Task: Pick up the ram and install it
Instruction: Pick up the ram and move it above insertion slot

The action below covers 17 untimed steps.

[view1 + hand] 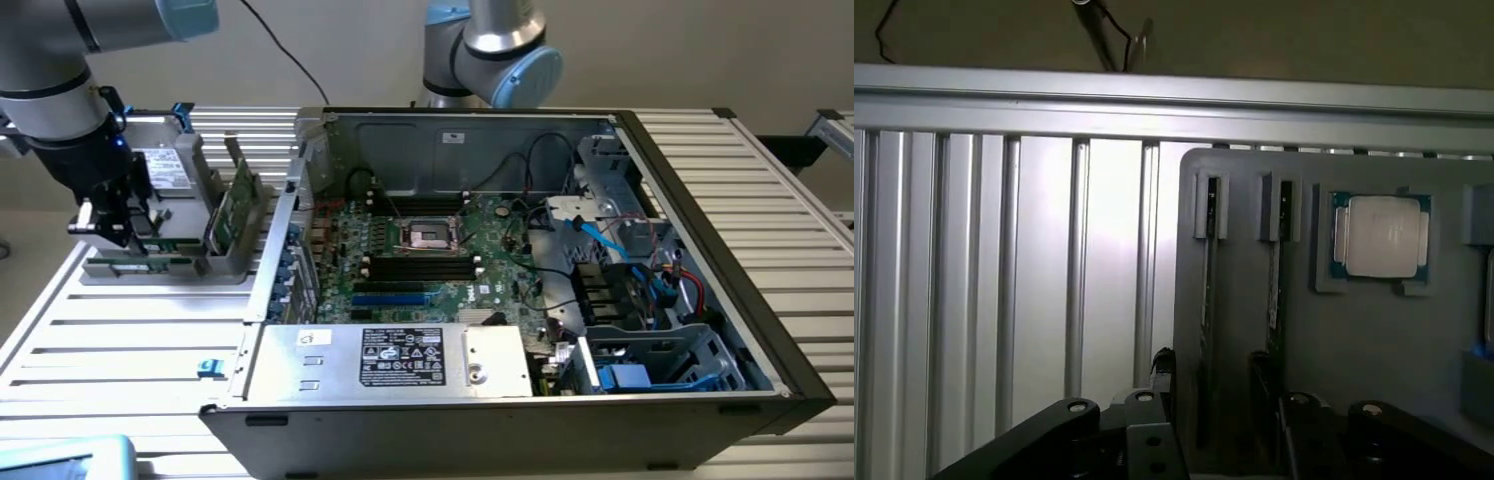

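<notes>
At the edge of the grey holder (1374, 340), tool (1209, 362) spread astride the ram (1207, 270); bare slats (1044, 280) alongside

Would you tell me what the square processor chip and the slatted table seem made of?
Square silver processor chip: probably a metal lid, dull satin sheen, on greenish board edging. Slatted silver table: likely aluminium, brushed, with light streaking along its grooves.

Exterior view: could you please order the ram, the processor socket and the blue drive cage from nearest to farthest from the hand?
1. The ram: upright in the grey holder, beside the hand, on the exterior view's left.
2. The processor socket: in the middle of the motherboard.
3. The blue drive cage: low on the exterior view's right.
</notes>
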Motion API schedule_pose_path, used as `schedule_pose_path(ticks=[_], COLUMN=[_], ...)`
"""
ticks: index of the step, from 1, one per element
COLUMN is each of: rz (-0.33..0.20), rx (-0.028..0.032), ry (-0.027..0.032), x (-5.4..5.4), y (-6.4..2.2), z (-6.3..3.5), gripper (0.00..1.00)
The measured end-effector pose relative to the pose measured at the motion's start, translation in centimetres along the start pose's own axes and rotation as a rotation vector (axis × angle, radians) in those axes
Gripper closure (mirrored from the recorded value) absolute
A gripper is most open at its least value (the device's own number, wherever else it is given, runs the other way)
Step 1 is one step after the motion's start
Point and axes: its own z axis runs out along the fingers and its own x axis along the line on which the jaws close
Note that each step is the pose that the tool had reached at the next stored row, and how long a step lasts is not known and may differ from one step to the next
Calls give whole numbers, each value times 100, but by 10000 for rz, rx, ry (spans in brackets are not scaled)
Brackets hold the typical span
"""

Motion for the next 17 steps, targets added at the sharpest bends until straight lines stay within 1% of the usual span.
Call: schedule_pose_path(ticks=[10,15,17], rz=[1,4,4], rx=[2,-13,-16], ry=[-1,-1,-1], x=[4,6,6], y=[-10,-14,-15], z=[183,271,288], gripper=[57,57,57])
